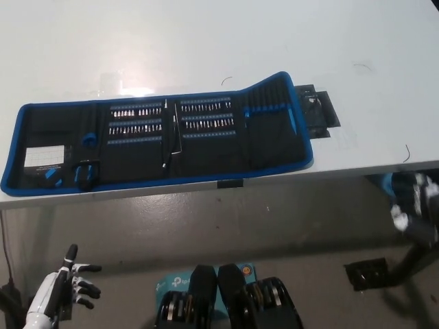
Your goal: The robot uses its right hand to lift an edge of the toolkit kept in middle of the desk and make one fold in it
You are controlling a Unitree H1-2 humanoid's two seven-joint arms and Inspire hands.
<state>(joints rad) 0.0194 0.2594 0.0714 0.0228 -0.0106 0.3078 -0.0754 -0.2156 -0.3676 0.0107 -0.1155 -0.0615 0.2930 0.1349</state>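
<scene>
From the head camera, the long black fabric toolkit with blue trim [161, 140] lies unrolled across the white table [206, 48], close to its near edge, rows of small silver bits lined up in its middle panels. Its right end humps upward, lifted off the surface, and beyond that end a black strap tab [319, 113] lies flat on the tabletop. Down at the lower left, below the table edge, the white left hand [68, 284] rests with fingers spread, holding nothing. At the far right, the black right hand [415, 205] shows blurred, below the table edge and apart from the toolkit; whether it's clenched or loose, I cannot tell.
</scene>
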